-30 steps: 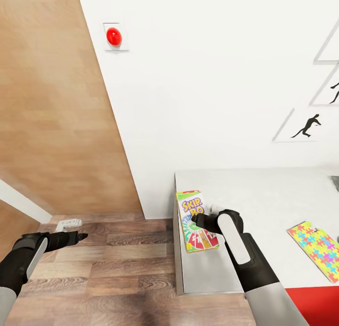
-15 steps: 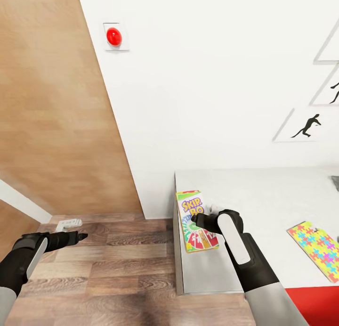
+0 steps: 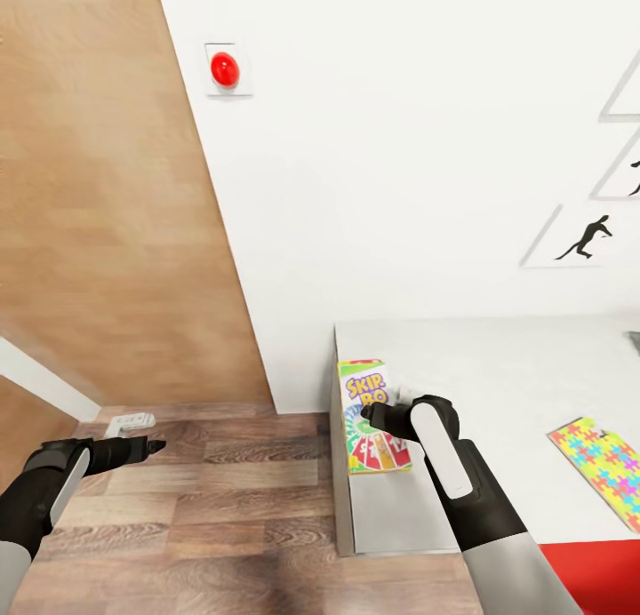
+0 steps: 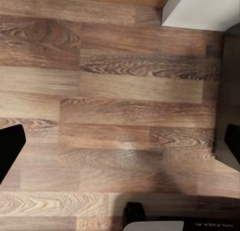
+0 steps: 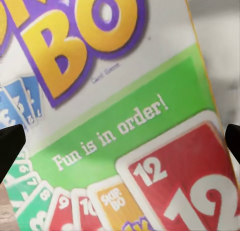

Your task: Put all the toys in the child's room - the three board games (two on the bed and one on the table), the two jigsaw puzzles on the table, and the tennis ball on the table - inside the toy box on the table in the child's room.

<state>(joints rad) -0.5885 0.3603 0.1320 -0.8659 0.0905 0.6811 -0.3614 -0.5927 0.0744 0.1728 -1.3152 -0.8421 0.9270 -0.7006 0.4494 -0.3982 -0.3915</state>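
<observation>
The Skip-Bo board game box (image 3: 371,412) lies flat at the left end of the white table (image 3: 498,366), near its edge. My right gripper (image 3: 373,417) hovers just above the box's middle, open; in the right wrist view the box's print (image 5: 125,116) is close below, with a dark fingertip (image 5: 10,147) at each side. A second flat box with a bright jigsaw pattern (image 3: 600,464) lies further right on the table. My left gripper (image 3: 153,444) hangs open over the wooden floor (image 4: 120,116), nothing between its fingers (image 4: 10,148).
A white wall with a red button (image 3: 224,69) and framed silhouettes (image 3: 582,238) rises behind the table. A wood-panelled wall (image 3: 98,197) stands at the left. A small white fitting (image 3: 130,421) sits at the floor's edge. A red surface (image 3: 596,579) shows at the table's front.
The scene has shifted slightly rightward, so the camera has moved. Both arms hold the same places in the picture.
</observation>
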